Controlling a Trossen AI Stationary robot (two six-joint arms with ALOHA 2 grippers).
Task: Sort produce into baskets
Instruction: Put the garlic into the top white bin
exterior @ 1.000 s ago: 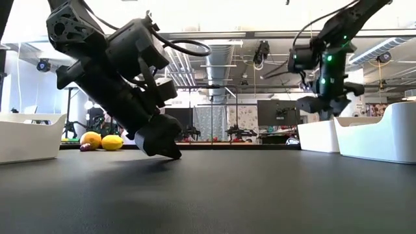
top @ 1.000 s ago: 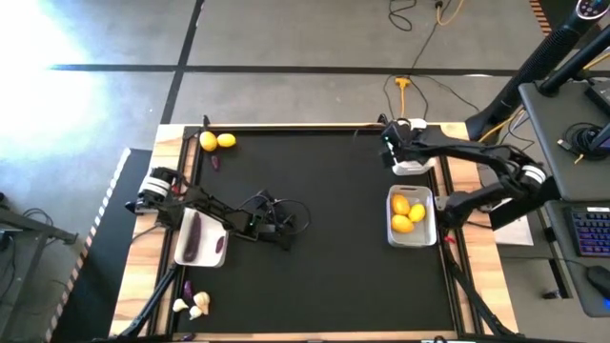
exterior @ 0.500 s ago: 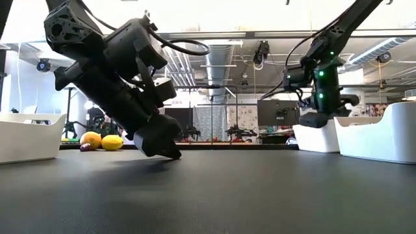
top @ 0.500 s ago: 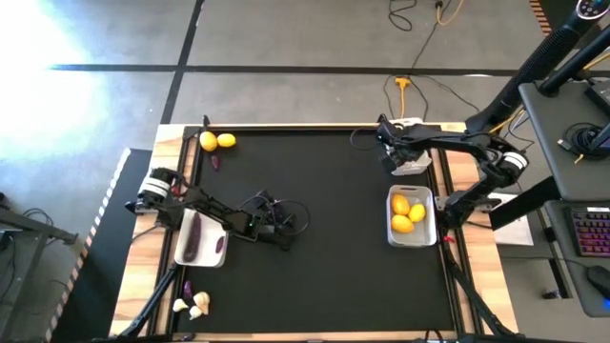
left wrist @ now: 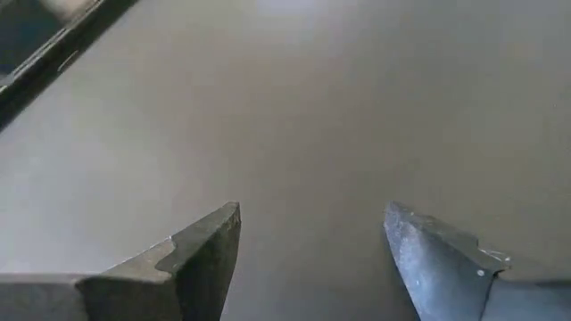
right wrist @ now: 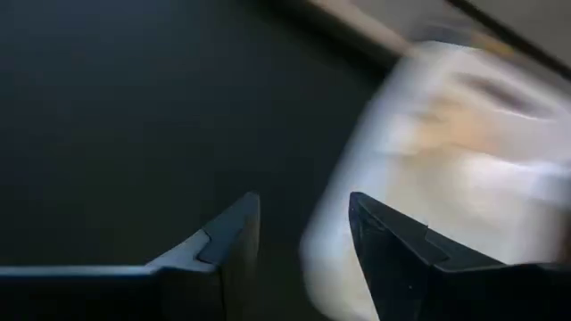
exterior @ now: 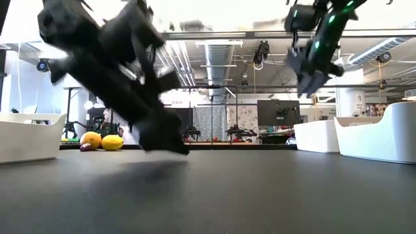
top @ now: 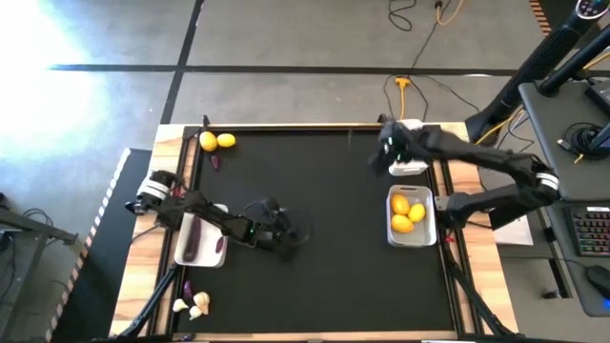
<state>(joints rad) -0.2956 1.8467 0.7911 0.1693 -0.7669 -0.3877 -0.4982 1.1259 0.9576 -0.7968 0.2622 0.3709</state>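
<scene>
Two lemons [top: 217, 141] lie loose at the far edge of the mat, well apart from both claws, with a small dark purple piece [top: 215, 162] just beside them; three more lemons already sit in the basket [top: 412, 235] close under the right gripper [top: 388, 152]. That claw hangs above the mat beside the far white basket [top: 411, 168], its fingers [right wrist: 227, 236] parted with nothing between them. The left gripper [top: 286, 233] is low over bare mat, its jaws wide apart and empty; just to the left of it is the third basket [top: 203, 259], holding the long slim purple piece [top: 193, 236] and a shorter one. The garlic bulbs [top: 194, 305] and another purple bit [top: 187, 287] lie nearer the front, on the mat on that arm's side. As a judgement, the lemons look firm, fairly light and apt to roll, so a grip across the widest part should suit them. Garlic probably has papery, loose skin and a lumpy shape, best taken gently around the body and not by the stem. Slim purple pieces want pinching across the middle, where the skin may be slick.
</scene>
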